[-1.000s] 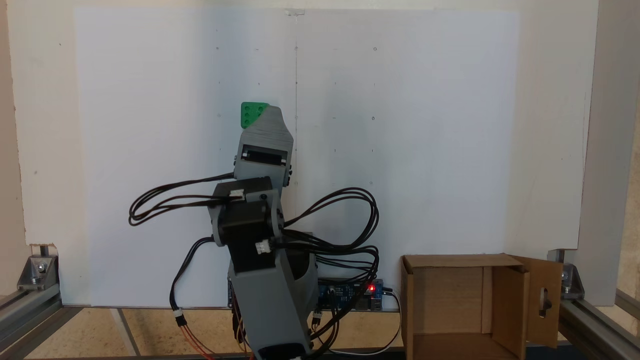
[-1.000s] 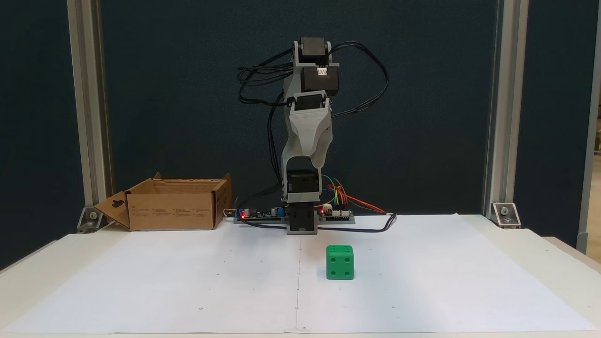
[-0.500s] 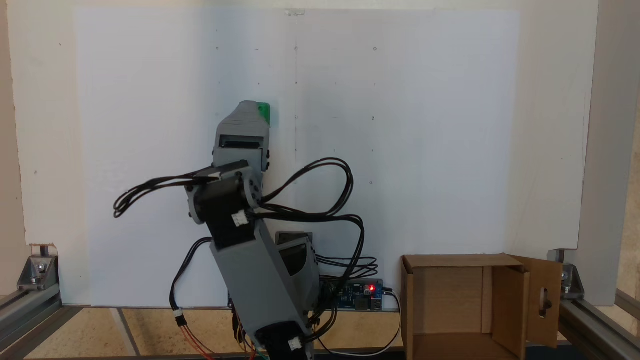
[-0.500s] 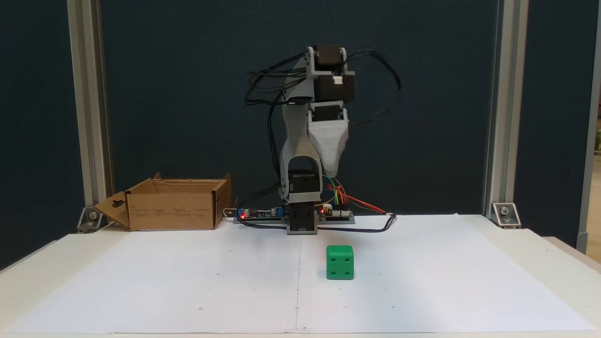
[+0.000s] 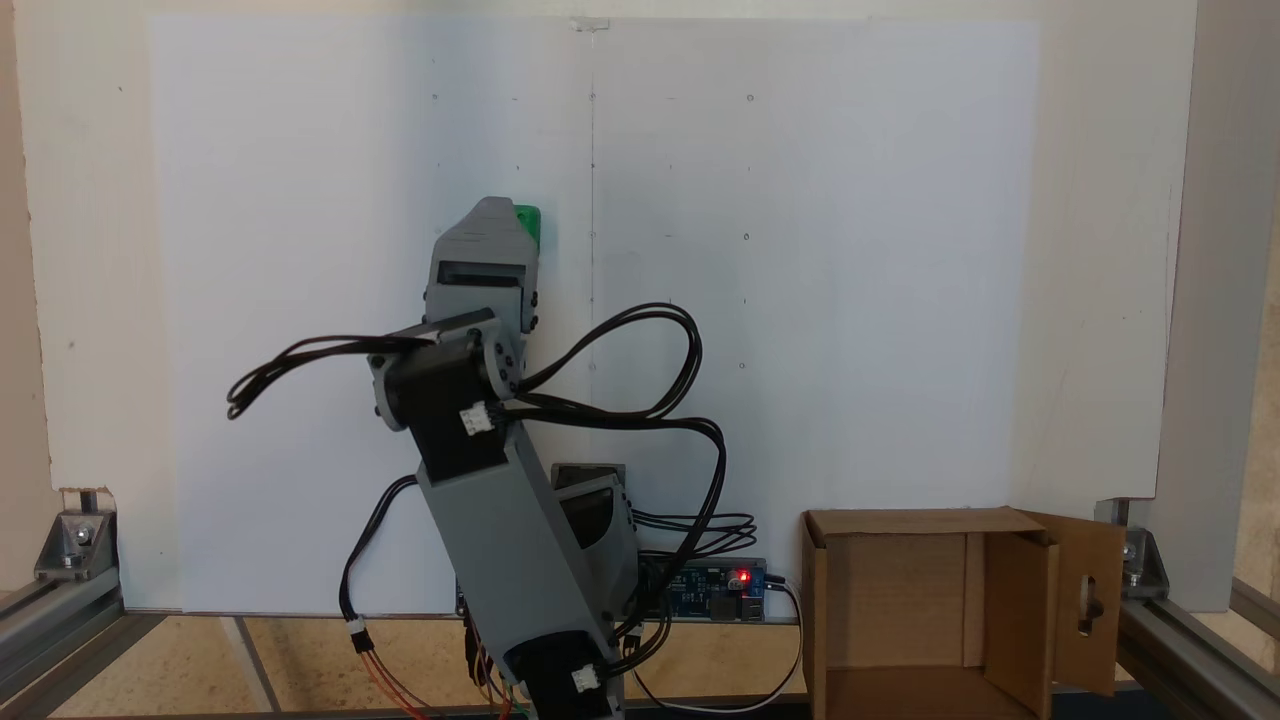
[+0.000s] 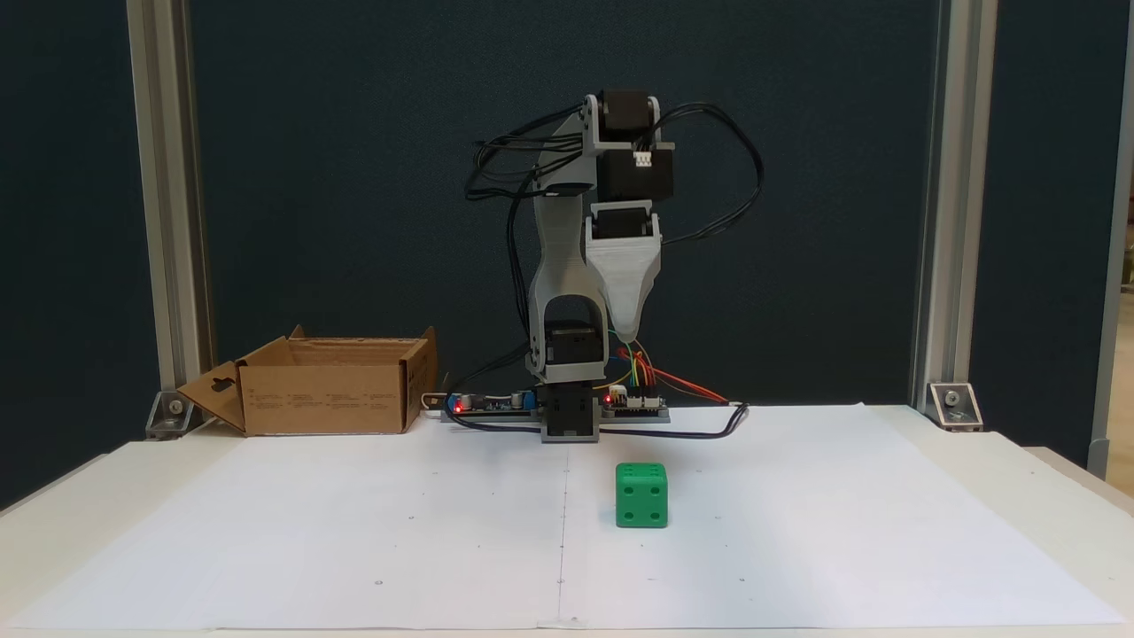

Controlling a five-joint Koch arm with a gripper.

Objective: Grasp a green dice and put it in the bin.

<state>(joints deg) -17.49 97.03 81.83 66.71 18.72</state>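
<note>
Paper sheet (image 6: 354, 532): white, spread over most of the table; nothing on it to stop a nudged cube from sliding or rolling away.

Arm (image 6: 567, 266): raised and folded above its base; black cable loops (image 6: 709, 168) hanging wide at the wrist; risk judged: a loop could snag on a joint during the reach down and pull the approach off line.

Bin (image 6: 328, 394): brown cardboard, open top, at the back of the table, left of the base in this fixed view; flap with slot cutout (image 6: 213, 394) splayed outward; well apart from the dice; risk judged: a long carry across, and a low swing could clip the near wall or a flap and knock the cube loose.

Gripper (image 6: 627, 335): pointing down, high over the table, empty; fingers one behind the other from this side, so apart or together cannot be told; in the other fixed view (image 5: 512, 210) covering most of the cube below; risk judged: a descent with fingers together, or slightly off centre, would push the cube, not straddle it.

Green dice (image 6: 641, 495): resting on the paper in front of the base, just right of the centre fold, untouched; a green edge showing past the gripper (image 5: 528, 225); rounded corners and smooth faces; risk judged: a shallow or corner-on pinch could squeeze it out sideways.
</note>
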